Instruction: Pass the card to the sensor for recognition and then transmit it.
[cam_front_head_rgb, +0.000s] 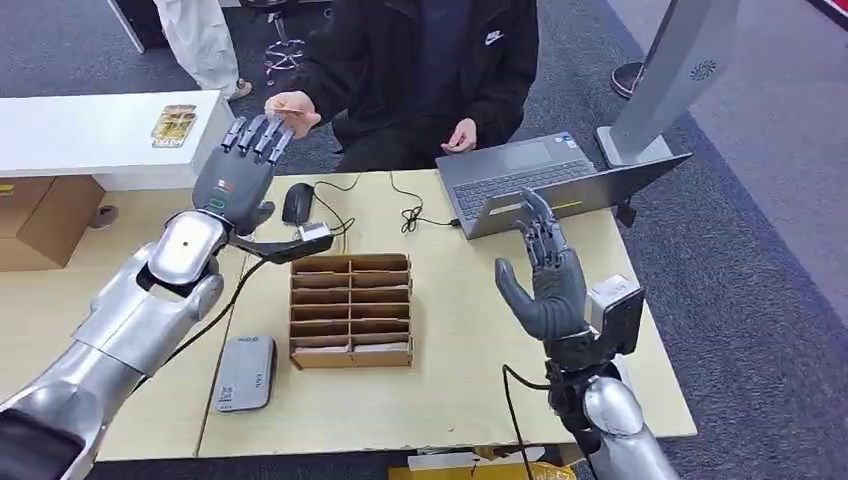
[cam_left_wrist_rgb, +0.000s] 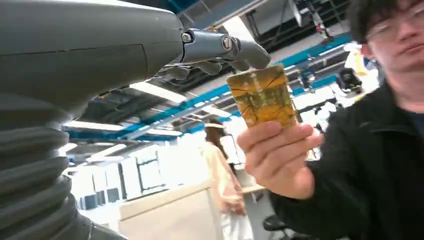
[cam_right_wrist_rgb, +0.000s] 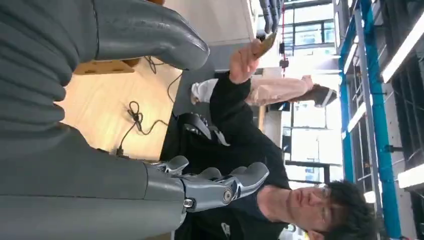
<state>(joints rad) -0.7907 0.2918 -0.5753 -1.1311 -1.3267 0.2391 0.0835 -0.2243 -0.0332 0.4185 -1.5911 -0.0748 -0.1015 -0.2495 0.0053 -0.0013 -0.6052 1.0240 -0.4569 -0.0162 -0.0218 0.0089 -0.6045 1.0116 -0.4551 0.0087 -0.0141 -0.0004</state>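
1. Counter (cam_front_head_rgb: 450, 400): light wood, carrying everything below. A person sits behind its far edge.

2. Laptop (cam_front_head_rgb: 540, 180): at the far right corner, lid tipped back. My right arm rises close in front of it; a careless swing could strike it.

3. Divided wooden tray (cam_front_head_rgb: 351, 310): mid-counter, slots in 2 columns. No risk noted.

4. Grey sensor (cam_front_head_rgb: 245, 372): flat near the front edge, left of the tray, well below and apart from my raised left arm. Judged risk: the card must travel down to it, and a loose pinch could drop it on the way.

5. My left robot hand (cam_front_head_rgb: 245, 165): raised past the far edge, fingers extended and released, grasping nothing; fingertips (cam_left_wrist_rgb: 250, 50) touch or nearly touch the card's upper edge.

6. My right robot hand (cam_front_head_rgb: 545, 280): upright over the right side, fingers spread, released, empty.

7. Person's hand (cam_left_wrist_rgb: 277, 155): holds the card from below.

8. Card (cam_left_wrist_rgb: 261, 95): amber, offered upright, not yet mine. Judged risk: if the person lets go before my fingers close, it falls; closing on 1 edge alone could tilt it out.
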